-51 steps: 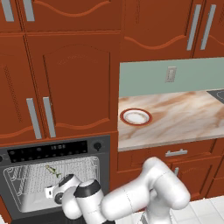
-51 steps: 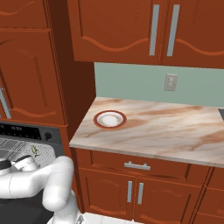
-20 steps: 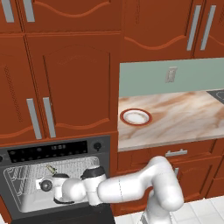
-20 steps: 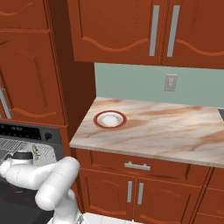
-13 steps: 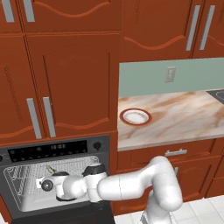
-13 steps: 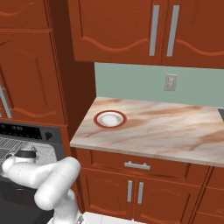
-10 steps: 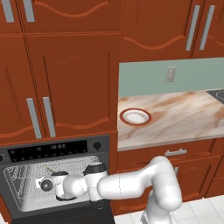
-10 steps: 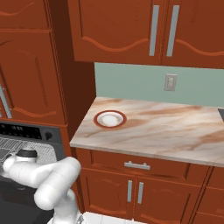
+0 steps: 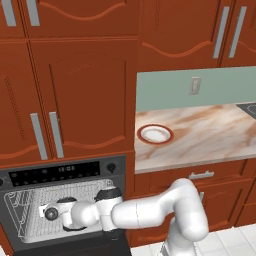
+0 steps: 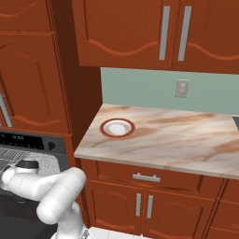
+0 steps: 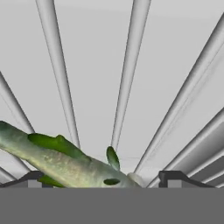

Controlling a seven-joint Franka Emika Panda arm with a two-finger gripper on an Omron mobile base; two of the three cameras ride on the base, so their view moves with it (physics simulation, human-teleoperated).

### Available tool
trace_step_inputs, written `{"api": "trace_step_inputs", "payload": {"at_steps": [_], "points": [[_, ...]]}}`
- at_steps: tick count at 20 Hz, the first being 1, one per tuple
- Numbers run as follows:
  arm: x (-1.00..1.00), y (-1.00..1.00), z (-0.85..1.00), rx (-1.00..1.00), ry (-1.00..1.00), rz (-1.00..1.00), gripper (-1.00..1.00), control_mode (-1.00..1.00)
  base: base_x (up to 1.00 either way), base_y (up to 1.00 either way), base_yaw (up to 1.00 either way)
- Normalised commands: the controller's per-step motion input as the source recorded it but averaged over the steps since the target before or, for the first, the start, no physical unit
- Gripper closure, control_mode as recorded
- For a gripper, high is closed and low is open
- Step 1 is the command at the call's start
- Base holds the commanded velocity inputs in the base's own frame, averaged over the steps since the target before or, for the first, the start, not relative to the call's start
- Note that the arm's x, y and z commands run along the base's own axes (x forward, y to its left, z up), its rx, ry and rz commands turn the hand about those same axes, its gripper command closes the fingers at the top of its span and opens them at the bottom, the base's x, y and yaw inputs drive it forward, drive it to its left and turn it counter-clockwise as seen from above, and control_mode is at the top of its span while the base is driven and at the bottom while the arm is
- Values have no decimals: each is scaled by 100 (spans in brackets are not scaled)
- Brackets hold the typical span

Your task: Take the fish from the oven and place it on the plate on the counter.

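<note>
Gripper (image 11: 100, 183) wide open inside oven (image 9: 60, 172), fish (image 11: 61, 164) betw fingertips on rack; plate (image 9: 155, 134) at arm's 2 o'clock.

In the hand view the fish (image 11: 65, 164) is cut off at the left edge and bottom band — so its full length can't be judged. In the left base view the arm covers much of the oven (image 9: 30, 220) rack.

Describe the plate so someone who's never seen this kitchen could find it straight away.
Start at the beige-and-brown marbled stone counter under the red-brown wooden cabinets. Near its left end, by the tall cabinet wall, sits a small round white plate with a red-brown rim. The rest of the counter's surface is bare stone, except for a black cooktop at the right end.
</note>
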Motion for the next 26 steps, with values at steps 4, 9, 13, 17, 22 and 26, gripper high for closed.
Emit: {"api": "trace_step_inputs", "payload": {"at_steps": [4,9,13,17,22,26], "points": [[-44,2,-100,-4,0,0,-100,-100,0,0,0],[-52,0,-100,-5,1,0,-100,-100,0,0,0],[-69,0,-94,-7,5,0,-100,-100,0,0,0],[-87,0,-85,-5,4,0,-100,-100,0,0,0],[-100,0,-69,-3,2,0,-100,-100,0,0,0],[-100,0,-64,-3,4,0,-100,-100,0,0,0]]}}
